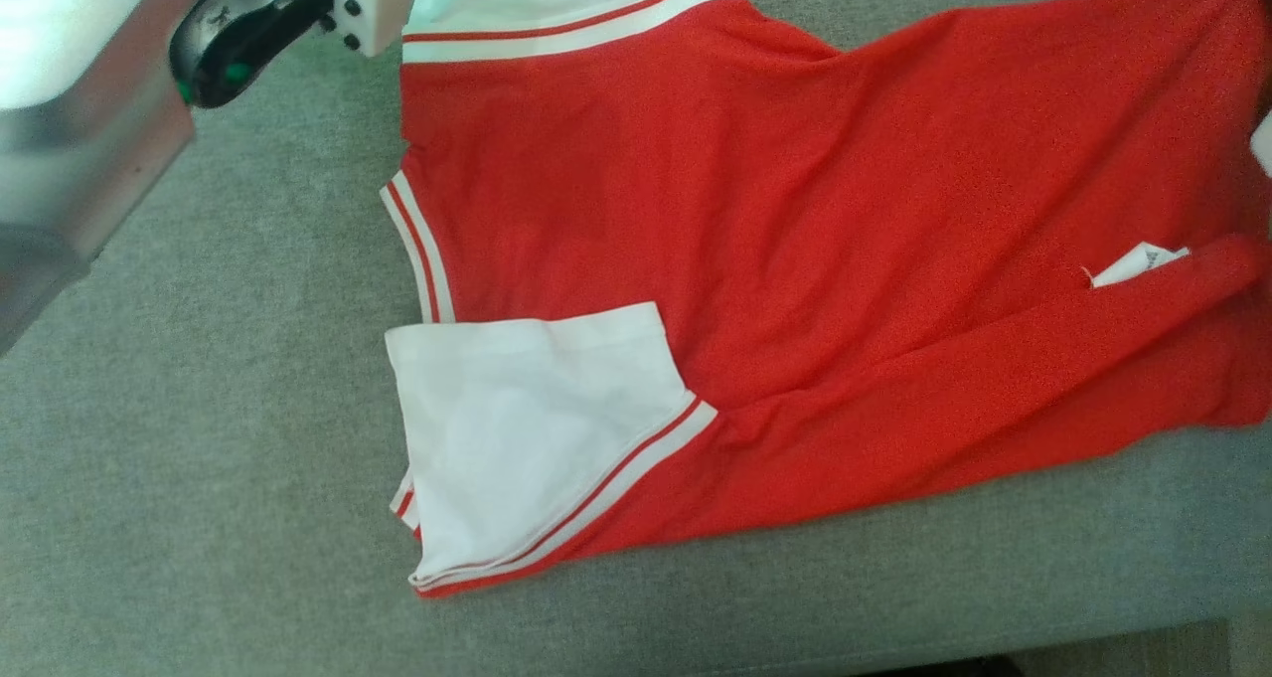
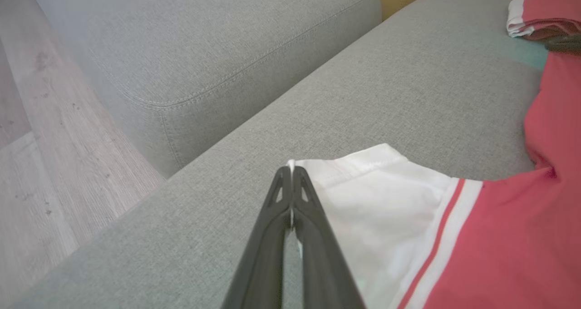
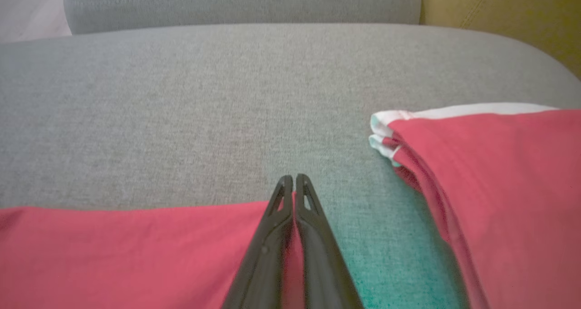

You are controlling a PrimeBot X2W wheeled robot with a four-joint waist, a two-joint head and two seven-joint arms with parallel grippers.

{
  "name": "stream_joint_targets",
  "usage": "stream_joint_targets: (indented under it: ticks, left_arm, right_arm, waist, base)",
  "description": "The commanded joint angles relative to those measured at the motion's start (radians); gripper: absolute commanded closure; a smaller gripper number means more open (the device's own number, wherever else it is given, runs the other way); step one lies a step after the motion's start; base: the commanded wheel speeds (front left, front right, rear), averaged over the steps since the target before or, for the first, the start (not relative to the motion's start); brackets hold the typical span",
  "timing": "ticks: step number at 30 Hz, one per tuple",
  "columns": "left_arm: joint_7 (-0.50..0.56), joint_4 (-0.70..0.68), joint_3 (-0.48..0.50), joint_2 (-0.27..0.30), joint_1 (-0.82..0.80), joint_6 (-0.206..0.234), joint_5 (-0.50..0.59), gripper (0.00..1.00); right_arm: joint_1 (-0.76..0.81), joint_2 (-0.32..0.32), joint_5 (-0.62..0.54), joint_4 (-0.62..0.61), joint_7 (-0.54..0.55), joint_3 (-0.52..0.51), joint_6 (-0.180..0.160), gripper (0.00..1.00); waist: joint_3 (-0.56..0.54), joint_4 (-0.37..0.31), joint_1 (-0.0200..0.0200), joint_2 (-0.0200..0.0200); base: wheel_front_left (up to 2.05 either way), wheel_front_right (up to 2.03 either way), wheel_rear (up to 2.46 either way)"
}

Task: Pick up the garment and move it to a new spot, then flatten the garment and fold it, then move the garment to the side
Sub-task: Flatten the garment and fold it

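**Garment pinched at both ends on grey cushion**

Wooden floor runs down the far left of the left wrist view, next to a second cushion that sits just past the one bearing the work. In the head view the left arm's pale forearm comes in at the upper left, above the grey cushion.

The left gripper is clenched on the corner of the upper white sleeve, with a sliver of white cloth showing between its two dark fingers. A red-and-white striped band joins that sleeve to the red body.

The garment, red with white sleeves and striped trim, lies spread on the cushion from the middle of the head view to its right edge. Its lower white sleeve lies flat at the body's lower left corner. A long fold runs from there up toward the right, and a small white label peeks out of it near the right edge.

The right gripper is clamped on the edge of the red cloth, with red showing in the seam between its fingers. To its right in the right wrist view comes bare cushion, then a separate folded garment, well apart from the fingertips. A yellow surface shows beyond the cushion at the upper right.
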Motion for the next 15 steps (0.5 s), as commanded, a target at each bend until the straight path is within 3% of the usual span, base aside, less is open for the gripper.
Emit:
stream_joint_targets:
  ticks: [1,15]
  left_arm:
    - [-0.018,-0.017,0.04,0.037,-0.052,0.002,0.023,1.0]
    - [-0.3,0.031,0.04,0.024,-0.158,0.002,0.078,1.0]
  right_arm:
    - [0.002,-0.018,-0.005,-0.038,-0.02,-0.015,-0.001,1.0]
    - [-0.068,0.005,-0.024,-0.044,-0.15,-0.095,-0.001,1.0]
  waist:
    - [0.0,0.001,0.0,0.0]
    - [-0.008,0.018,0.0,0.0]
  base:
    - [0.0,0.0,0.0]
    - [0.0,0.0,0.0]
